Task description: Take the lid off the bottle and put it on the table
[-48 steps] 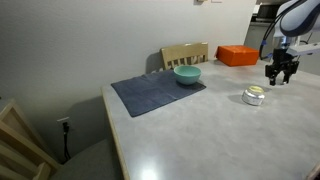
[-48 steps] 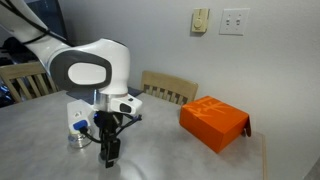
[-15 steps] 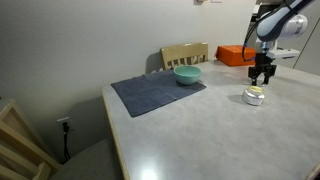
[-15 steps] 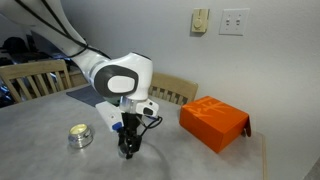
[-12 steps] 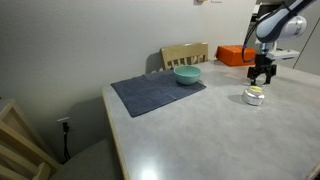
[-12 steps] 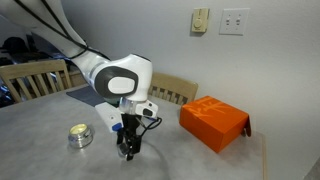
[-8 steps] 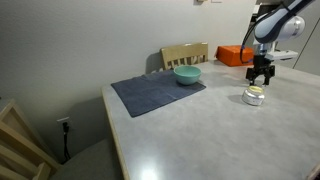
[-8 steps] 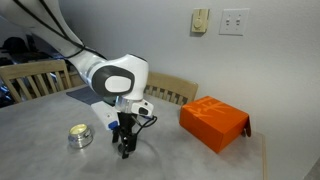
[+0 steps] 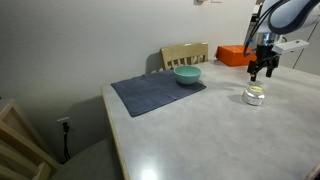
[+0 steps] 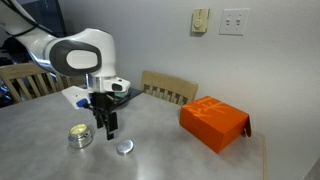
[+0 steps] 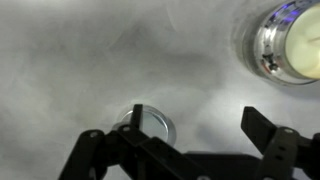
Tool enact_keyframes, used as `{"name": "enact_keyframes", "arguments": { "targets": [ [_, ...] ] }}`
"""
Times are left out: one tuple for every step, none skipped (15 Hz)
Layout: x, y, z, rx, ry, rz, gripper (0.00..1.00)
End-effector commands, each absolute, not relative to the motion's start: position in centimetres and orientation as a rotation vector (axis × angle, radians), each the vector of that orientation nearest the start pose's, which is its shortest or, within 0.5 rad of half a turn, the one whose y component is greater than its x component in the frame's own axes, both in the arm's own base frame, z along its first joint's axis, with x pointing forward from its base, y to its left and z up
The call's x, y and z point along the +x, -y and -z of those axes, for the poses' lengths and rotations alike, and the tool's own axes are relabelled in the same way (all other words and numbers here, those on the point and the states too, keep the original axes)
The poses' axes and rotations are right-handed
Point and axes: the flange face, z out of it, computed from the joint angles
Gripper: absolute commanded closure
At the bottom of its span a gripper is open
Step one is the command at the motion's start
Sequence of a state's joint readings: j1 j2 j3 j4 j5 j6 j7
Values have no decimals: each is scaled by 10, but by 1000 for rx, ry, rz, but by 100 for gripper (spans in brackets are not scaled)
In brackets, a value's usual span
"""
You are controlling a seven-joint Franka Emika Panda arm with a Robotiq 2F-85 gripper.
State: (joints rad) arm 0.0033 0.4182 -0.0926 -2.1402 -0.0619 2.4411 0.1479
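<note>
The lid (image 10: 123, 147) is a small round silver cap lying flat on the table (image 10: 200, 162); the wrist view shows this lid (image 11: 150, 122) below my left finger. The bottle (image 10: 78, 136), squat and silver with a pale yellowish open top, stands to its left. That bottle appears in both exterior views (image 9: 254, 96) and at the wrist view's top right corner (image 11: 290, 45). My gripper (image 10: 107, 130) hangs above the table between bottle and lid, open and empty. The gripper (image 11: 175, 135) has wide-spread jaws in the wrist view.
An orange box (image 10: 213, 122) sits at the table's far side, also seen behind the arm (image 9: 237, 55). A teal bowl (image 9: 187, 74) rests on a dark placemat (image 9: 155, 92). Wooden chairs (image 9: 185, 54) stand along the table edge.
The gripper opened and let go of the lid, which now lies on the table. The arm then rose and shifted toward the bottle.
</note>
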Motion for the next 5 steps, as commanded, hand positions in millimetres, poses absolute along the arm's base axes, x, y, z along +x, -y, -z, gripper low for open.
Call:
{"name": "enact_keyframes", "arguments": {
  "targets": [
    [550, 44, -209, -3204, -291, -155, 0],
    [546, 40, -218, -3202, -287, -141, 0],
    [546, 39, -221, -3202, -285, -133, 0],
    [547, 39, -220, -3202, -286, -135, 0],
    [548, 40, -216, -3202, -287, -143, 0]
  ]
}}
